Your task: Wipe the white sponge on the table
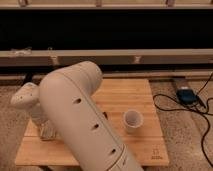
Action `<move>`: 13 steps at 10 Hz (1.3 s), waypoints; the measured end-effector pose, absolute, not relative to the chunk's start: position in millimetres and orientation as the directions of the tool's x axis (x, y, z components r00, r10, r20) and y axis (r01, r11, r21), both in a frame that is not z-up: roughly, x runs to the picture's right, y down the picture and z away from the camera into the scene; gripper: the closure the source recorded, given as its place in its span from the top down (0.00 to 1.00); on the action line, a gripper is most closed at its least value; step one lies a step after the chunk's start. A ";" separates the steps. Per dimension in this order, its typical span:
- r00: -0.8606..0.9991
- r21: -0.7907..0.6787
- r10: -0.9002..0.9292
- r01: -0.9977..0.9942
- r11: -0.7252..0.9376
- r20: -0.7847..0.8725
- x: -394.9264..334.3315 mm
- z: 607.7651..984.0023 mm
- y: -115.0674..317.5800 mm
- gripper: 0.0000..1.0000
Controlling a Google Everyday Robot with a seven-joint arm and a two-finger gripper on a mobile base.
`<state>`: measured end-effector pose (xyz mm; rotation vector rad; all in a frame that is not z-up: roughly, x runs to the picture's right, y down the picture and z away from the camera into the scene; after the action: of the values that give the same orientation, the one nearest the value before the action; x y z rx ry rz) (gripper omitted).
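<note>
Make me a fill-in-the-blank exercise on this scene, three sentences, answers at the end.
1. The upright cup on the table is ____ in colour.
2. The gripper is low over the table near its ____ edge, as the picture shows it.
3. The blue device lies off the table, on the ____.

Missing words: white; left; floor.

Gripper (pixel 46 131) at left of table (pixel 140 95), cup (pixel 133 120) on it, right of arm (pixel 75 115)
</note>
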<state>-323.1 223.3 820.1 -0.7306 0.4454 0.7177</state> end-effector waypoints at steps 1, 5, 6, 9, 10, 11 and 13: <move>0.679 -0.448 0.425 -0.724 0.525 -0.599 -323.2 822.0 225.6 0.69; 0.679 -0.461 0.413 -0.724 0.513 -0.606 -322.7 823.9 227.8 0.28; 0.676 -0.463 0.419 -0.728 0.505 -0.606 -320.1 822.6 224.0 0.18; 0.666 -0.468 0.450 -0.742 0.480 -0.595 -313.8 821.9 210.2 0.00; 0.664 -0.468 0.464 -0.745 0.476 -0.586 -311.8 823.1 206.2 0.00; 0.665 -0.469 0.483 -0.746 0.473 -0.570 -311.3 823.9 202.2 0.00; 0.674 -0.478 0.523 -0.739 0.475 -0.521 -320.8 824.1 195.3 0.00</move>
<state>-320.8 195.3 824.1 -0.7405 0.3237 0.7879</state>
